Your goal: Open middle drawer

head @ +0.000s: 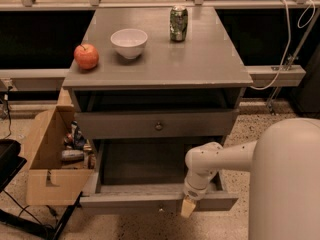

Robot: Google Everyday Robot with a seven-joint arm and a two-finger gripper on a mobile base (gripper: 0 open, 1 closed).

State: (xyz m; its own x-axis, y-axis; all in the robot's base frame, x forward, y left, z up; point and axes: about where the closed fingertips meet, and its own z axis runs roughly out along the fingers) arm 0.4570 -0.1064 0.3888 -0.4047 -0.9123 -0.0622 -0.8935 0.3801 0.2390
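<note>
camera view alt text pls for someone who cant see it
The robot's gripper hangs at the front of the pulled-out middle drawer of a grey cabinet. An apple, bowl and can stand on top.
</note>
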